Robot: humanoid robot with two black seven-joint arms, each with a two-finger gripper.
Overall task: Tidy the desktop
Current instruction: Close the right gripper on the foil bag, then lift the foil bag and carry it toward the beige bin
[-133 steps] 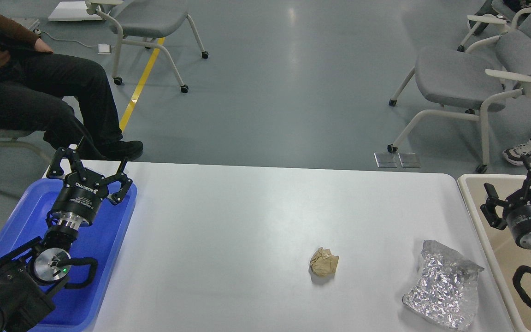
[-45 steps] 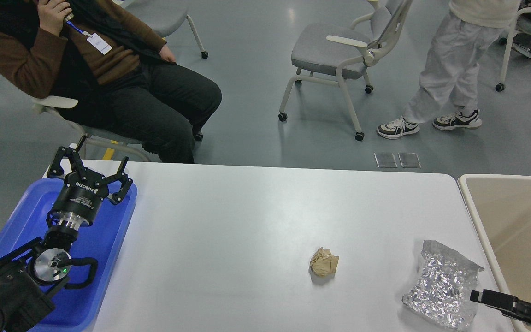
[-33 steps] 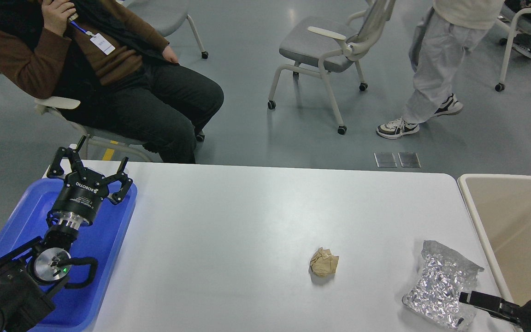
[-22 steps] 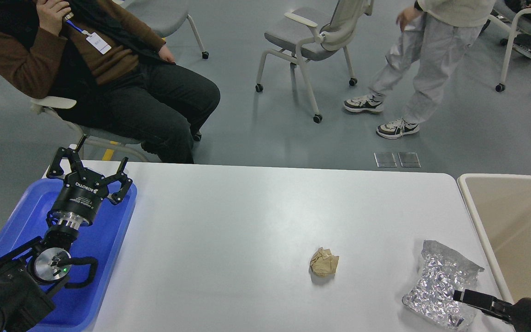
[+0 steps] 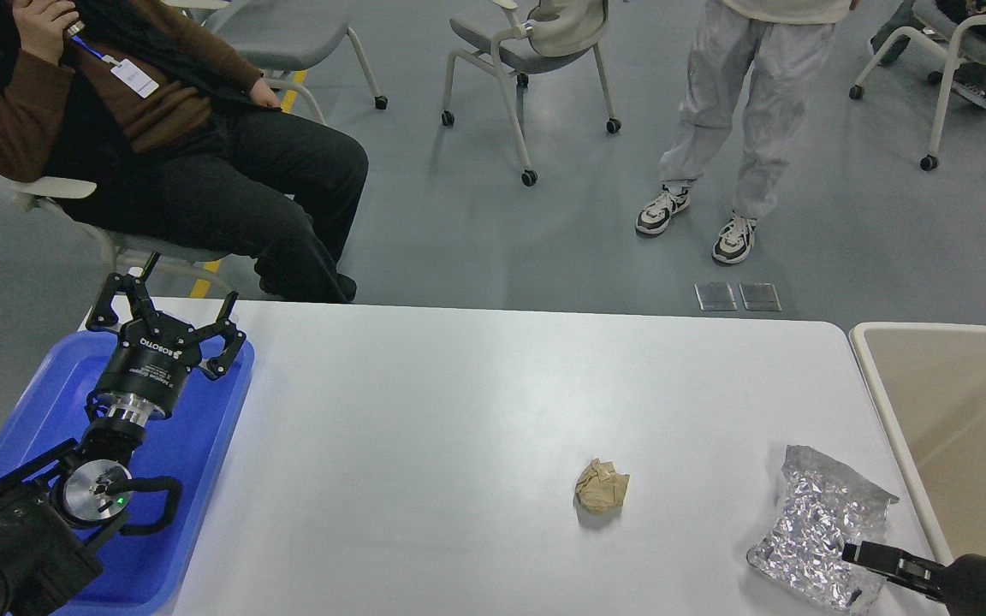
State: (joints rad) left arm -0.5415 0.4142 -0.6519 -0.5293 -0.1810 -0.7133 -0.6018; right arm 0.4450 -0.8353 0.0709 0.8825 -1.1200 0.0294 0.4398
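Observation:
The white desktop point(image 5: 459, 402) carries a crumpled brown paper ball point(image 5: 602, 486) right of centre and a crinkled silver foil bag point(image 5: 814, 518) near the front right corner. My left gripper point(image 5: 169, 301) is open and empty, held above the far end of the blue tray point(image 5: 210, 445) at the desk's left edge. My right gripper point(image 5: 859, 554) comes in low from the bottom right. Its dark tip lies over the near right corner of the foil bag. Only one finger shows, so I cannot tell how its jaws stand.
A beige rimmed bin point(image 5: 878, 402) stands against the desk's right edge. Beyond the far edge a person sits on a chair point(image 5: 202, 171) at the left, another person stands point(image 5: 741, 128) at the back, and wheeled chairs point(image 5: 519, 43) stand on the grey floor.
My right gripper dropped from above the beige bin to the front right and crept left onto the foil bag. The left arm stayed still. People and a chair moved behind the desk.

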